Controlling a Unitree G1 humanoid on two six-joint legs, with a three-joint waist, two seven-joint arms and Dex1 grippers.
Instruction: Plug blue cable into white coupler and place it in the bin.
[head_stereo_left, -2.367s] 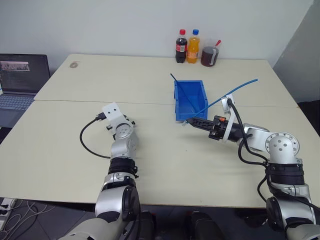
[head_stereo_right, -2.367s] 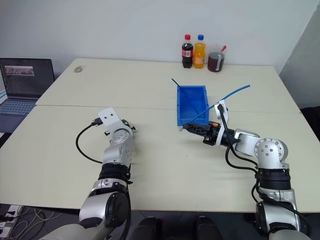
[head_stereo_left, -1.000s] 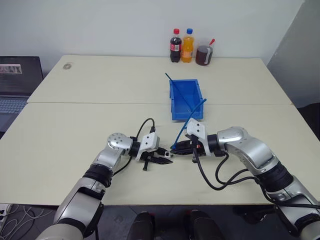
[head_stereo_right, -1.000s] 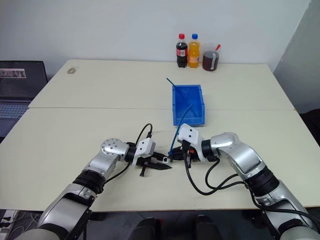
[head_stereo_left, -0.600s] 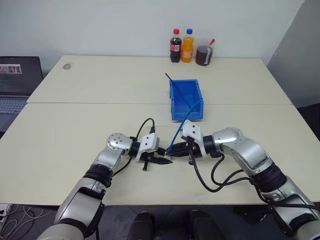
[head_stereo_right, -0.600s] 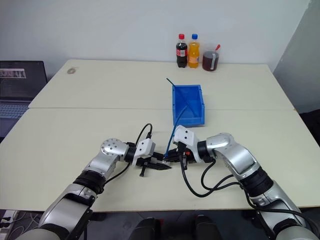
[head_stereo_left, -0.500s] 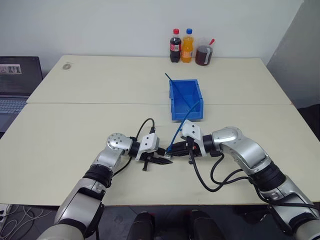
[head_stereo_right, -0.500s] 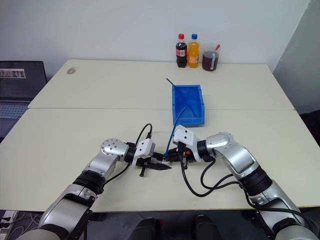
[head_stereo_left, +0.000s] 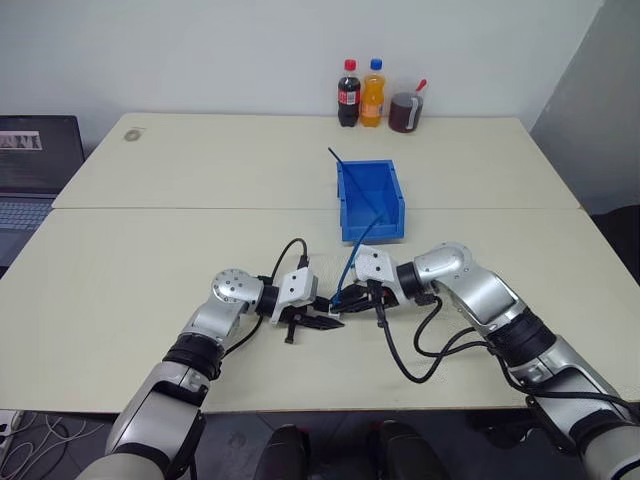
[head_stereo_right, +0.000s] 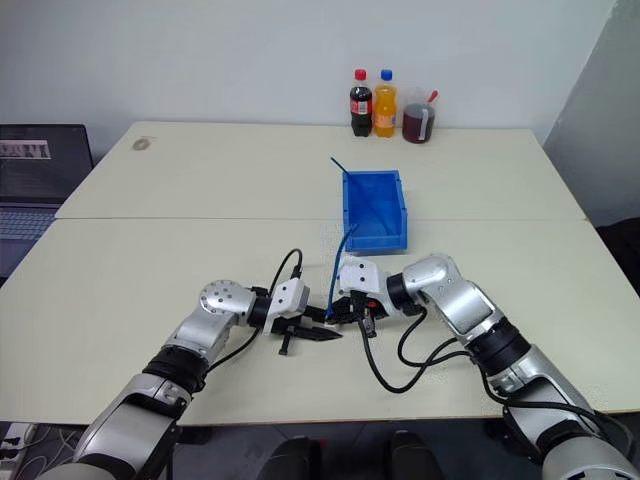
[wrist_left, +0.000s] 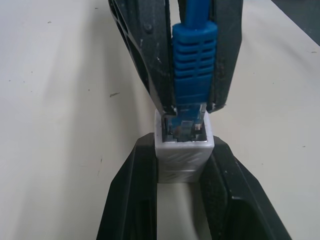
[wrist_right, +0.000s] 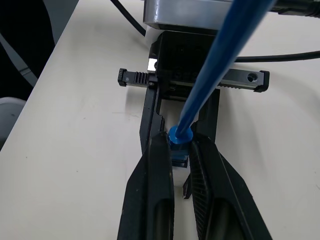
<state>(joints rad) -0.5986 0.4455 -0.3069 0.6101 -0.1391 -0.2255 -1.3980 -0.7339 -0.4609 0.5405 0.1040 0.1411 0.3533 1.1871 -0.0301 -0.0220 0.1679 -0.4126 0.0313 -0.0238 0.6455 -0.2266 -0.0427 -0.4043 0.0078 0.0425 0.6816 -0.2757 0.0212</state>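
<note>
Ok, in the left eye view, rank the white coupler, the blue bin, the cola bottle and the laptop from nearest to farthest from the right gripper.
1. white coupler: at the right gripper tips, held by the left gripper.
2. blue bin: just beyond, mid-table.
3. and 4. cola bottle, at the table's far edge, and laptop, far off to the left: too close to call.

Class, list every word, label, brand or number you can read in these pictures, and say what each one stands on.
No text can be read.
Cola bottle: red label, too small to read.
Orange soda bottle: label too small to read.
Laptop: lines on its screen, too blurred to read.
Blue cable, white coupler, bin: no markings seen.
</note>
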